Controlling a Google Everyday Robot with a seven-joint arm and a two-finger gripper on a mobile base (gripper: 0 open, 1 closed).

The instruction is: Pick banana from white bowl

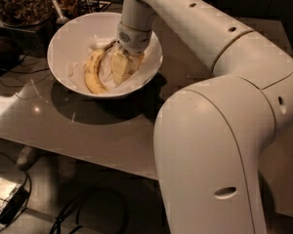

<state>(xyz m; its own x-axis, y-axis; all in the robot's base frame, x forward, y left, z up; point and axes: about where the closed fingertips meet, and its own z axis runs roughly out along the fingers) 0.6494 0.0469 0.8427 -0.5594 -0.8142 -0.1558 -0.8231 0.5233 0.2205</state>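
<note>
The gripper point(128, 57) was down inside the white bowl point(63, 43), far left on the table point(112, 130). The banana point(116, 72) lay there, touching it. I could not tell if the gripper squeezed it.

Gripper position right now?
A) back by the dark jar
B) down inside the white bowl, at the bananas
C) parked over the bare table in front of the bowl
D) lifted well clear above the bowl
B: the gripper is down inside the white bowl, right at the banana, with the more curved banana lying beside it on the paper lining.
</note>
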